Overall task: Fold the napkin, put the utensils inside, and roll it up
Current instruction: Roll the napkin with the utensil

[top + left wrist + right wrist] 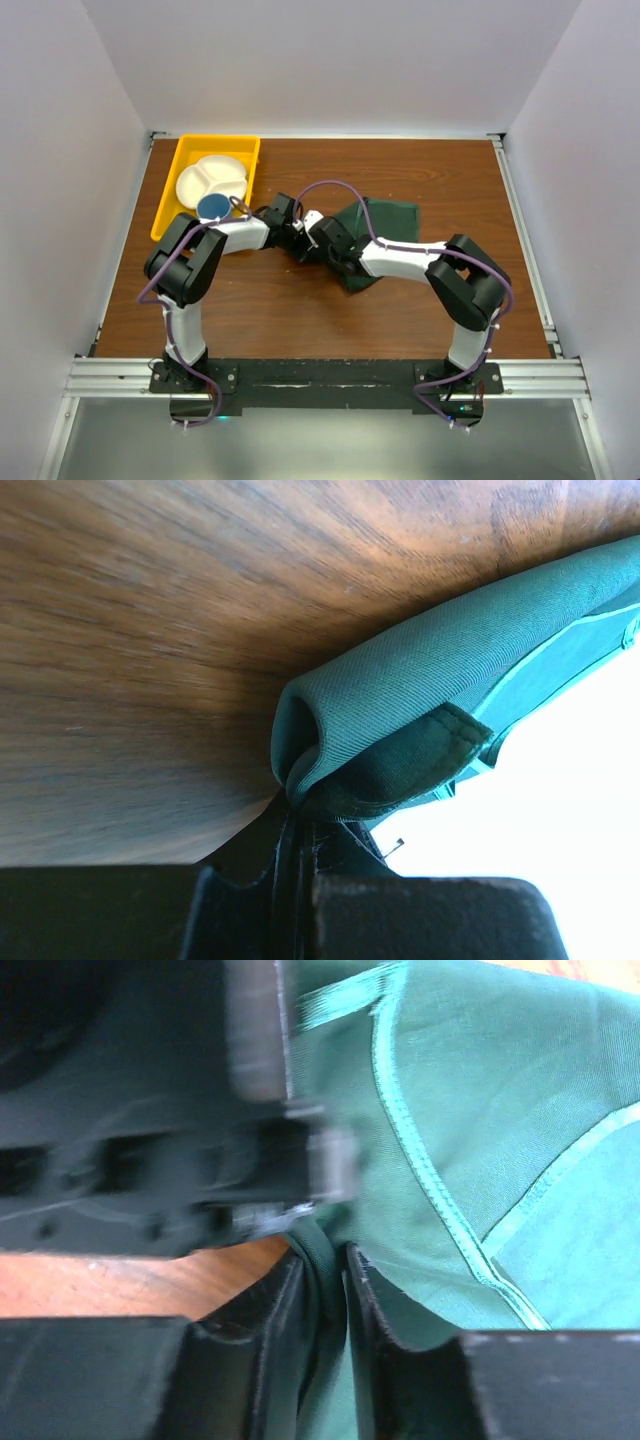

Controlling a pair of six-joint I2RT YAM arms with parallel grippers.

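The dark green napkin (385, 228) lies folded and bunched on the wooden table, right of centre. My left gripper (300, 240) is shut on its left edge; the left wrist view shows the cloth (420, 700) pinched and rolled at the fingertips. My right gripper (325, 250) is closing on the same end, right next to the left one; the right wrist view shows a fold of the napkin (480, 1110) between the fingers, with the left gripper's body blurred close above. The utensils are not visible in any view.
A yellow tray (187, 152) at the back left holds a white divided plate (212, 180) and a blue cup (212, 207). Metal rails run along the table's left and right sides, and white walls enclose it.
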